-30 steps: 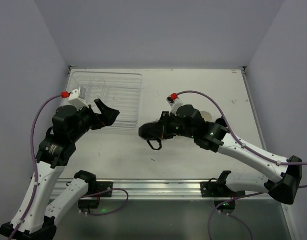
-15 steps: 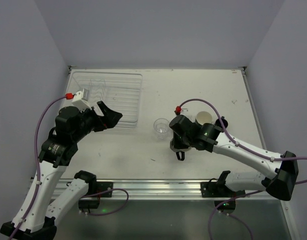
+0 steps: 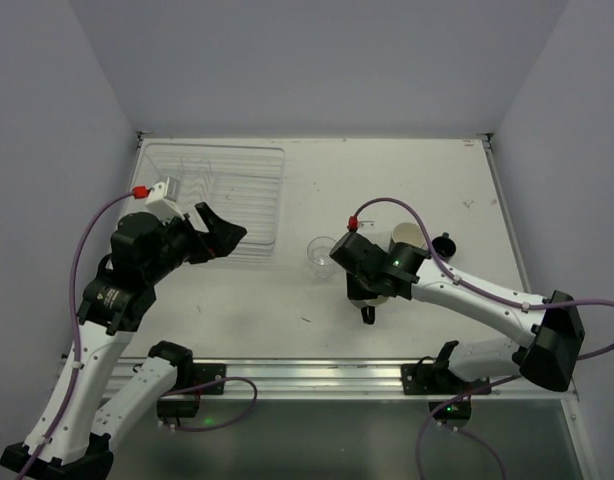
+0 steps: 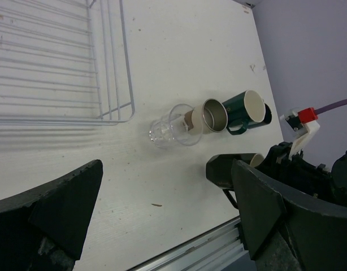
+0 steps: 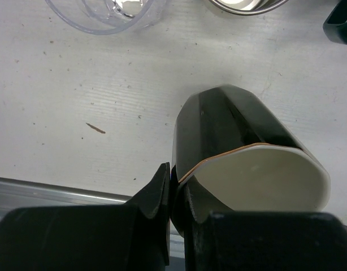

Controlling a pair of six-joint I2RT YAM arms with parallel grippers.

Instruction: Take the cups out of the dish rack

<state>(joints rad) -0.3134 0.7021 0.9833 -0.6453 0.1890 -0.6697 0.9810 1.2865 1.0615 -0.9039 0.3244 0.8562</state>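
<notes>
Gripping the black mug by its rim with the right fingers, near the clear cup on the surface; holding the left fingers spread wide by the dish rack.

We've got the dish rack far left on the tabletop. Right of it, first cup, second cup, third cup in a row. The mug is nearer, in the right end effector.

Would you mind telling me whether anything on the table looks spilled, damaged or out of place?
Nothing looks spilled or broken. The only stray thing is a small dark sliver on the table near the clear cup. The right gripper pinches the black mug by its rim.
</notes>
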